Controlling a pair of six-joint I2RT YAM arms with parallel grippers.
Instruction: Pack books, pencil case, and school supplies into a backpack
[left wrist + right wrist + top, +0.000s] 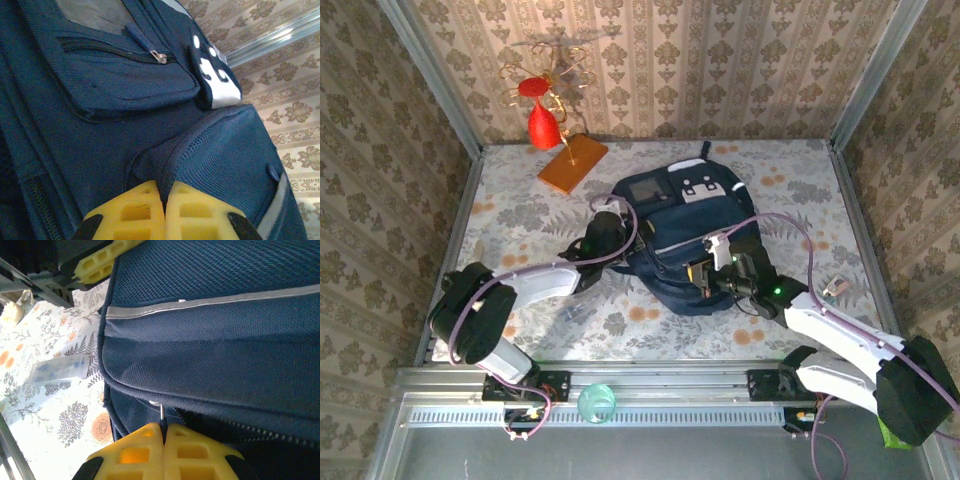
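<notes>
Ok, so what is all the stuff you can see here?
Navy-blue fabric backpack: one, dark blue, pale stripes, middle of the flowery table.
Flat orange slab: one, orange, back left.
Red ornament on gold wire stand: one, back left corner.
Small clear plastic pieces: two, see-through, one each side of the backpack.
Round glassy thing: one, pale green, front rail.
Left gripper: one, yellow, shut on backpack fabric.
Right gripper: one, yellow, shut on the zip pull.

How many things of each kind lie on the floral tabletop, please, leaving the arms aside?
Navy backpack: 1
Orange slab: 1
Red-and-gold ornament: 1
Small clear stationery pieces: 2
Total: 5
</notes>
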